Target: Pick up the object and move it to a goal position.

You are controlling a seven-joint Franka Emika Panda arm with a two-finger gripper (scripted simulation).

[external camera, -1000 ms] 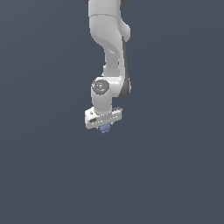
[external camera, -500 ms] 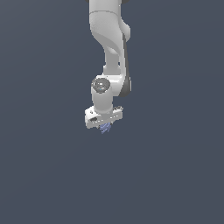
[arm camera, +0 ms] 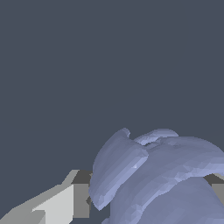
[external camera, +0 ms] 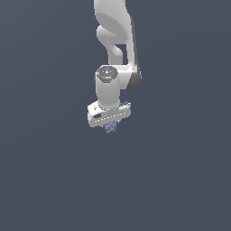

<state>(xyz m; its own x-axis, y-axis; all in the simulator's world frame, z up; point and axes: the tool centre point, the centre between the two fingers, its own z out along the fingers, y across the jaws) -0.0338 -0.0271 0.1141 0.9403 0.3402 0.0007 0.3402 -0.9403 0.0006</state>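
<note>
ITEM 1: Franka Panda arm [external camera: 115, 45], white, one unit. Comes down from top of exterior view, wrist pointing downward. No base in frame.

ITEM 2: end effector [external camera: 109, 124], white bar w/ fingers below. Fingers mostly hidden under the bar in exterior view; in wrist view one finger [arm camera: 65, 199] shows beside the load, the other only as a sliver at the far edge. State: closed around the object, judged from the object sitting between the fingers w/ nothing else under it.

ITEM 3: object [external camera: 110, 128], small periwinkle-blue lump, ridged, irregular. Much narrower than the bar. In exterior view it pokes out just below the bar's underside. In wrist view the same object [arm camera: 157, 175] fills the near field, lobes and ridges plain, lying between the fingers.

ITEM 4: backdrop, flat slate-grey, both views. No surface edge, no shadow, no goal marker to be seen; cannot tell height above any surface.

STATUS (est.):
- Pick-up: looks done. Object held, apparently clear of support.
- Transport to goal: open. Goal position not shown in either view, so distance left cannot be judged.
- Remaining, prob.: carry w/ grip kept firm, stop at goal. Lumpy shape gives uneven contact; slip or rotation in the grip is the likely risk.
</note>
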